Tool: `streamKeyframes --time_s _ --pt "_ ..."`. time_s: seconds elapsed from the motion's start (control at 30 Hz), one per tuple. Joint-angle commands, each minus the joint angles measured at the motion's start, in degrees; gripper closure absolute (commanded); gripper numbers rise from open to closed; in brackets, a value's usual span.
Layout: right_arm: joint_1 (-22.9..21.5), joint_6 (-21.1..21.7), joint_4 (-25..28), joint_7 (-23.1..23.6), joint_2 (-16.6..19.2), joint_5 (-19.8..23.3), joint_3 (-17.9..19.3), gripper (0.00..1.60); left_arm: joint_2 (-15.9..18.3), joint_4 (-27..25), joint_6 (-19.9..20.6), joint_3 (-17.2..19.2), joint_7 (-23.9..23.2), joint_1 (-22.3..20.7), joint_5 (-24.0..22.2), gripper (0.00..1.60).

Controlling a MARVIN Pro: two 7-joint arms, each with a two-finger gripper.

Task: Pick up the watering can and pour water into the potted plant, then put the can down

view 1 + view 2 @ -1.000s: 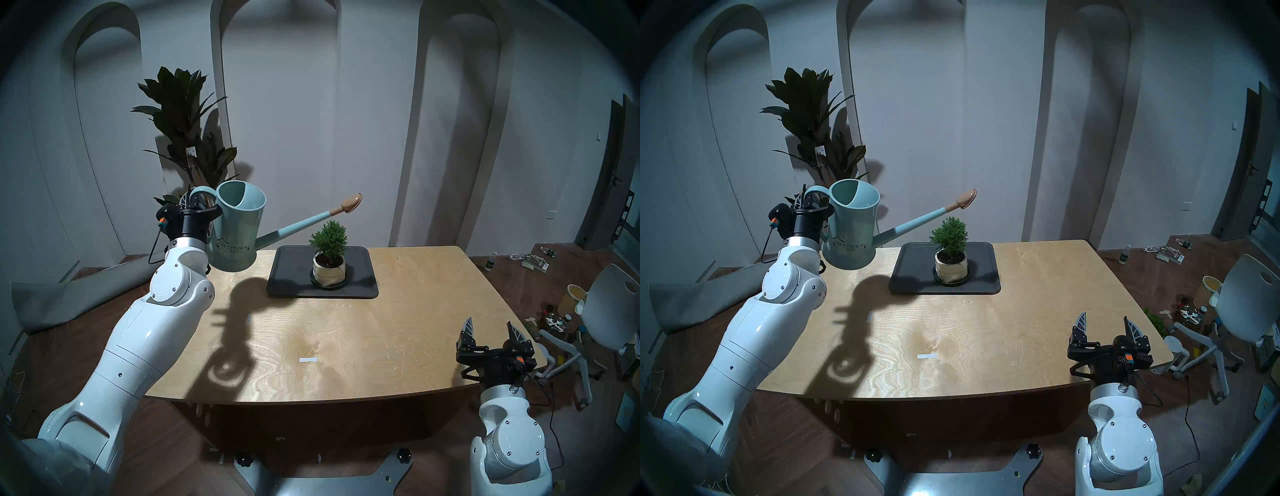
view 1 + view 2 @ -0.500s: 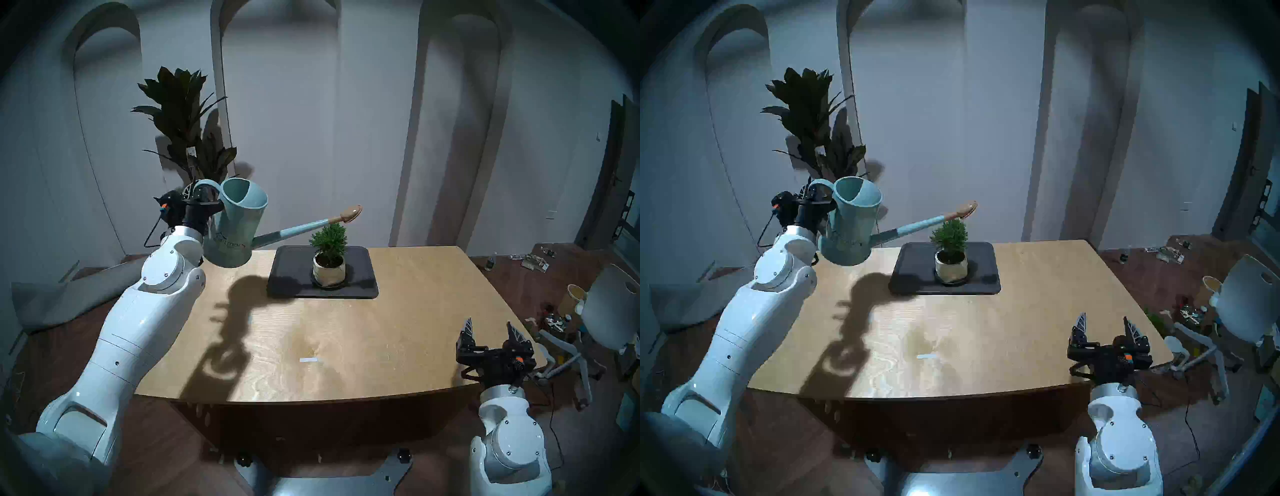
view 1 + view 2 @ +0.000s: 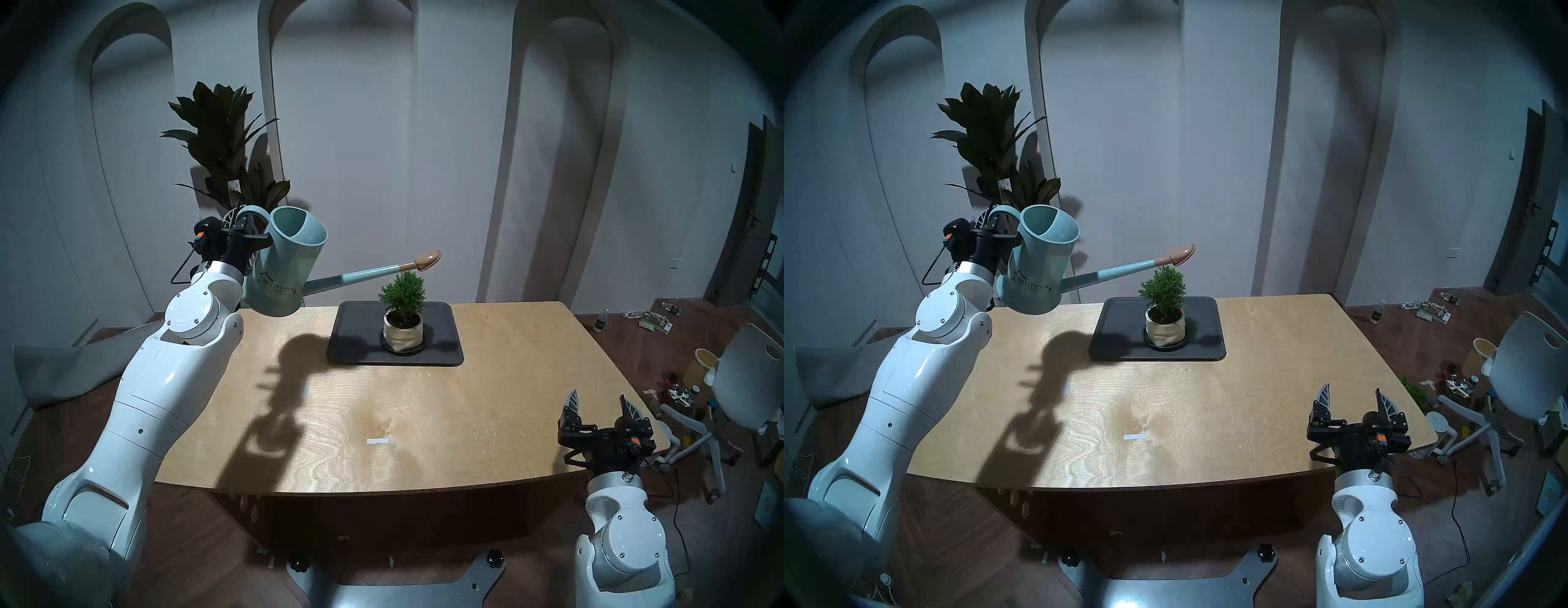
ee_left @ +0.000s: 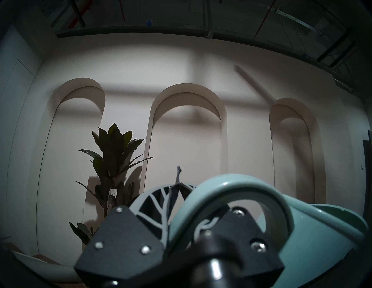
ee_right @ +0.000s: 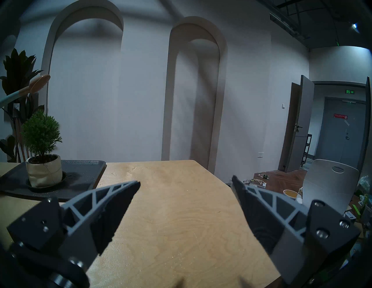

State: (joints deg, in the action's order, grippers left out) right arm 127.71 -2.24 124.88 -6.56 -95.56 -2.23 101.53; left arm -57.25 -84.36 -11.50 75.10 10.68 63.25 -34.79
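**Above the table's far left corner, the can is poised to pour**

At about ten o'clock from the table's [image 3: 424,424] middle, the left gripper [image 3: 244,220] holds the watering can [image 3: 284,271] clear of the wood, its fingers clamped together on the top of the loop handle [image 4: 231,187]; the left wrist view shows the teal loop pinched between the ribbed fingers [image 4: 157,203]. The can leans a little toward the plant, its open mouth still uppermost. Its long spout runs toward three o'clock from the body and ends in the tan rose [image 3: 429,259], which hangs just above the crown of the potted plant [image 3: 403,297] and slightly to the far right of it. No water is seen leaving the rose.

The potted plant stands in its cream pot [image 3: 403,333] on a black saucer, set on a dark tray [image 3: 356,339] at roughly twelve o'clock on the table. The right gripper [image 3: 602,403] waits at about four o'clock, near the table's near right edge, its fingers wide apart and holding nothing.

The step in hand appears to be the start of the pour: the pick-up is done and the rose is lined up over the shrub. The next move likely calls for a further tip of the can toward three o'clock, so the rose drops below the water level inside, while the rose stays over the pot and not past its far rim. A firm hold on the handle matters, since the can's weight hangs to one side of the grip. Setting the can down is yet to come.
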Motion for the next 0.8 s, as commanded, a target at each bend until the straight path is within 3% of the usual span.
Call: streamKeyframes --time_s 0.0,0.27,0.33,0.43,0.47,0.67,0.7,0.77 --pt "-0.26 -0.26 0.86 -0.03 0.1 -0.05 0.09 0.0 -0.32 -0.6 -0.04 1.26 -1.01 -5.58 2.32 1.6" --pt "-0.45 -0.28 0.58 0.0 0.09 -0.06 0.12 0.0 1.3 2.76 1.74 2.76 -1.74 -8.67 5.06 1.6" --pt "-0.47 -0.29 0.55 0.0 0.08 -0.06 0.12 0.0 1.63 2.1 1.54 3.58 -1.85 -7.09 5.44 1.6" --pt "-0.52 -0.29 0.49 0.01 0.08 -0.06 0.13 0.0 2.07 2.85 2.16 4.17 -1.94 -8.62 5.99 1.6" --pt "-0.62 -0.31 0.41 0.03 0.07 -0.07 0.15 0.0 2.29 5.25 3.41 3.94 -2.13 -12.47 7.42 1.6" --pt "-0.64 -0.3 0.36 0.03 0.06 -0.07 0.15 0.0 2.51 5.46 3.57 4.19 -2.14 -12.64 7.48 1.6" --pt "-0.65 -0.3 0.35 0.03 0.06 -0.07 0.15 0.0 2.91 4.36 3.1 5.14 -2.2 -9.89 7.8 1.6" --pt "-0.69 -0.3 0.31 0.04 0.05 -0.07 0.16 0.0 3.0 5.24 3.52 5.04 -2.37 -10.58 8.45 1.6"
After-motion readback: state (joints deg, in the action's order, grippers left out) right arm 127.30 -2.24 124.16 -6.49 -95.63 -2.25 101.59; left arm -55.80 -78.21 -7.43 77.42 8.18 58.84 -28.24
